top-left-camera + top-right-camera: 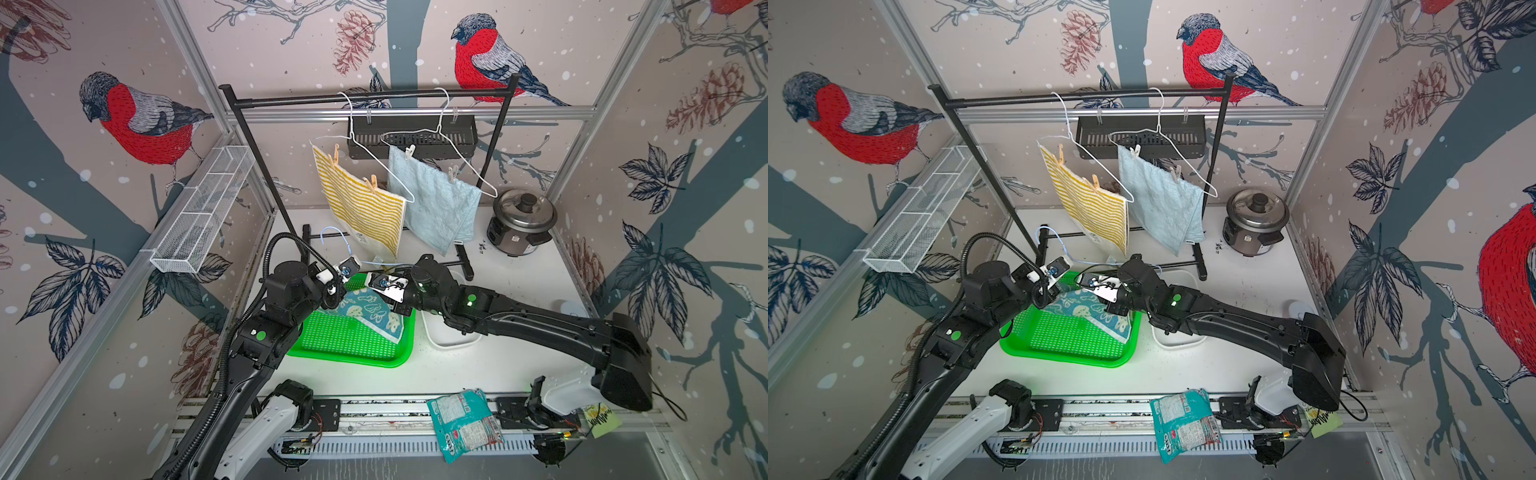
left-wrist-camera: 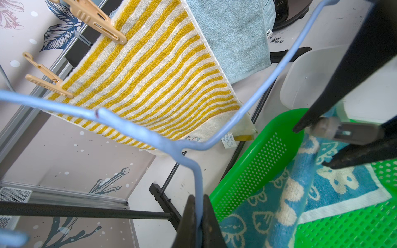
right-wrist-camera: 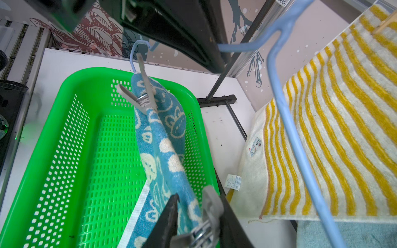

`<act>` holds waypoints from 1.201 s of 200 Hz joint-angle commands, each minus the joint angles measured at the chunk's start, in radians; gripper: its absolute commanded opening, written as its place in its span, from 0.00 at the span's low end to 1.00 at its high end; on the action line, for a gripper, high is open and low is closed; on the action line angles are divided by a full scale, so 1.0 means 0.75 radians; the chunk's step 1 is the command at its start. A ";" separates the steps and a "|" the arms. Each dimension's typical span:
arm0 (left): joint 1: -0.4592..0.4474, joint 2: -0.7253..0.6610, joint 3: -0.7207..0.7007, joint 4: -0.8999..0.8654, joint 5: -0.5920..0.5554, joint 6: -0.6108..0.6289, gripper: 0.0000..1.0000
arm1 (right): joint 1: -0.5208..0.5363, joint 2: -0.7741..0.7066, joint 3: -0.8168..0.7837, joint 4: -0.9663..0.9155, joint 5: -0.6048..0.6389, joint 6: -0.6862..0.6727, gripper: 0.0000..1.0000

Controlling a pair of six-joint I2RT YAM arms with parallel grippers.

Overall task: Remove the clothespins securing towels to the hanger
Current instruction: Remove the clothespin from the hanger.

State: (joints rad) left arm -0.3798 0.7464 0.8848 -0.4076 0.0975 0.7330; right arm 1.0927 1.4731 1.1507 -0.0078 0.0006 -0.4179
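My left gripper is shut on the neck of a light-blue wire hanger, held low over the green basket. A teal-blue towel with white figures drapes from that hanger into the basket. Two grey clothespins pin it: one far along the wire, the other between the fingers of my right gripper, which presses on its handles. On the rack, a yellow-striped towel hangs by two tan clothespins. A light-blue towel hangs by two white ones.
The black rack stands behind both arms, its foot bar beside the basket. A white tub lies under my right arm. A rice cooker stands back right, a wire shelf on the left wall, a snack packet at the front rail.
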 commanded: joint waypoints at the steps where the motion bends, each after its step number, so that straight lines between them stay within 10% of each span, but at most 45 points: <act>1: 0.001 0.001 0.012 0.030 0.005 0.002 0.00 | 0.002 -0.005 0.010 0.021 0.007 0.001 0.25; 240: -0.056 0.065 0.041 0.034 -0.041 -0.028 0.00 | 0.029 0.054 0.116 0.114 0.095 0.152 0.04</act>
State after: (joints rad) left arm -0.4088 0.7921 0.9112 -0.3988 0.0471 0.7036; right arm 1.1084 1.5196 1.2350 0.0105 0.0834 -0.3145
